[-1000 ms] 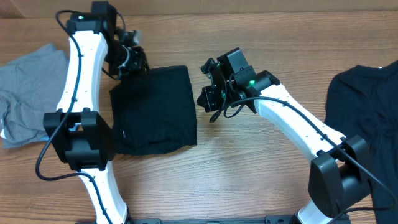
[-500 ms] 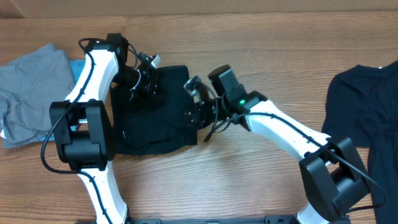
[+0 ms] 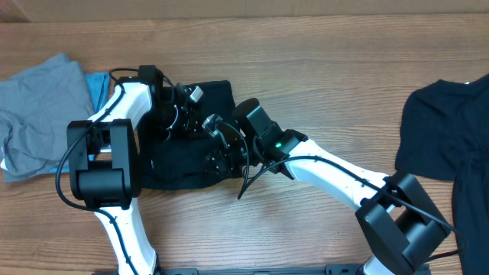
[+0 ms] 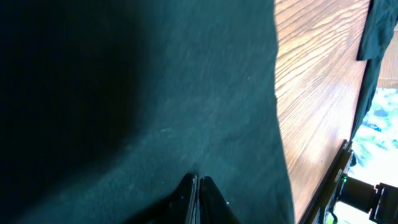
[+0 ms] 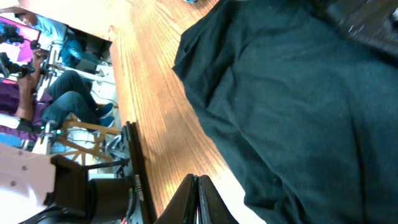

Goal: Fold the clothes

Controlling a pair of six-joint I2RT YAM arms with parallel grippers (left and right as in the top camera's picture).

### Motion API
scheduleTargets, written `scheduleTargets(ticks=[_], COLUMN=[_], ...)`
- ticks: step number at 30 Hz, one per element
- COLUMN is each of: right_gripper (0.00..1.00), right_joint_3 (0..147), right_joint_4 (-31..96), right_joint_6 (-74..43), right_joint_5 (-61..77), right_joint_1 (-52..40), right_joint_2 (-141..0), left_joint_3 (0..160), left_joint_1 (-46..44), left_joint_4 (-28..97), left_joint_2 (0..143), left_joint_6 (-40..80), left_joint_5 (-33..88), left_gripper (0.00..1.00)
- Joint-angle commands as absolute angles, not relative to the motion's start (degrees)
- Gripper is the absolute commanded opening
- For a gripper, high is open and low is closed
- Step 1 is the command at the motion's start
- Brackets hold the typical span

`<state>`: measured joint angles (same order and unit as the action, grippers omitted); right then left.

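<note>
Wood-grain table (image 3: 321,69) carries everything I am working on. Left of the middle, about halfway between the near and far edges, lies the folded black garment (image 3: 164,168), a rough rectangle lying flat on the wood. My right gripper (image 3: 218,145) hangs low over the right side of that cloth; from my right wrist I see its fingers (image 5: 189,193) pressed together with nothing between them, their tips at the border where black fabric meets bare wood. A little farther in, my left gripper (image 3: 189,107) is over the far part of the same garment. Its fingers (image 4: 186,196) are also pressed together, tips down on the dark fabric, and I cannot tell whether any cloth is caught between them. Off at the left edge a grey garment (image 3: 38,114) lies rumpled, with a light-blue piece (image 3: 97,88) showing just beside it, between it and my left arm. Well apart from all this, at the right edge, a second black garment (image 3: 443,130) is spread loosely.
</note>
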<state>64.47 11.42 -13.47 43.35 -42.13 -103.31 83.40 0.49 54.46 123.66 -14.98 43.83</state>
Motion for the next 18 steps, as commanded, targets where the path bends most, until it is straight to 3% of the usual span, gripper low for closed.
scheduleTargets(ticks=[1, 18], right_gripper=[0.04, 0.04], right_joint_3=[64.0, 64.0], right_joint_4=[9.8, 5.1], right_joint_6=[-13.6, -24.4], right_joint_5=[40.4, 38.6], right_joint_1=[-43.2, -45.5], right_joint_2=[-105.9, -117.2], left_joint_3=[80.6, 71.4], left_joint_1=[0.7, 0.7], left_joint_4=[52.9, 40.7], left_joint_2=[122.5, 122.5], left_joint_6=[-14.5, -12.8], left_joint_5=[44.6, 41.3], left_gripper=[0.04, 0.08])
